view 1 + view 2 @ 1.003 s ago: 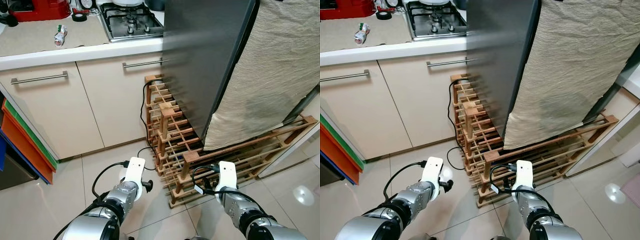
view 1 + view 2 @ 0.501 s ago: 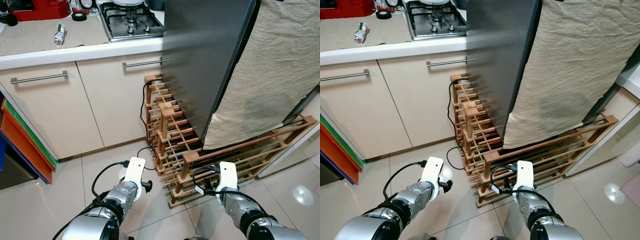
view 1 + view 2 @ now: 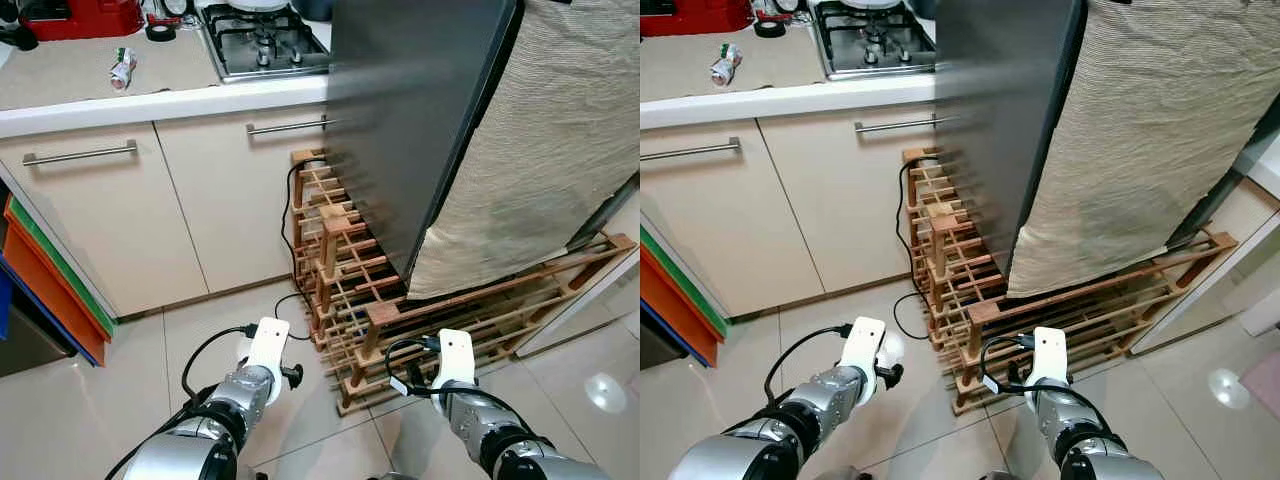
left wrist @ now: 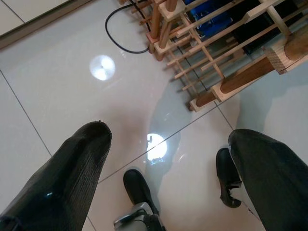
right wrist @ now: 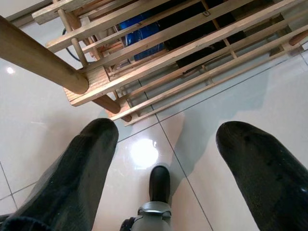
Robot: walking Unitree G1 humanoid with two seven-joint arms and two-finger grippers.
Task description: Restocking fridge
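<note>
Your left gripper [image 4: 168,159] has its jaws spread wide w/ nothing between them, hanging low over the pale floor tiles [image 4: 57,91], just off the near corner of the wooden rack [image 3: 400,310]. Your right gripper [image 5: 166,159] is spread too, empty, also over tile, right at the rack's front edge; blue items [image 5: 139,33] sit inside the rack behind the slats. A black cable [image 3: 290,240] runs down the rack's left side & loops onto the floor. The fridge [image 3: 420,110], dark grey, stands directly above/behind the rack, w/ a beige ribbed cloth [image 3: 540,150] draped on its right part. Left of the rack: cream cabinets [image 3: 110,220] under a counter w/ a gas hob [image 3: 262,40]. A crumpled packet [image 3: 123,68] lies on the counter, well left of the rack.
</note>
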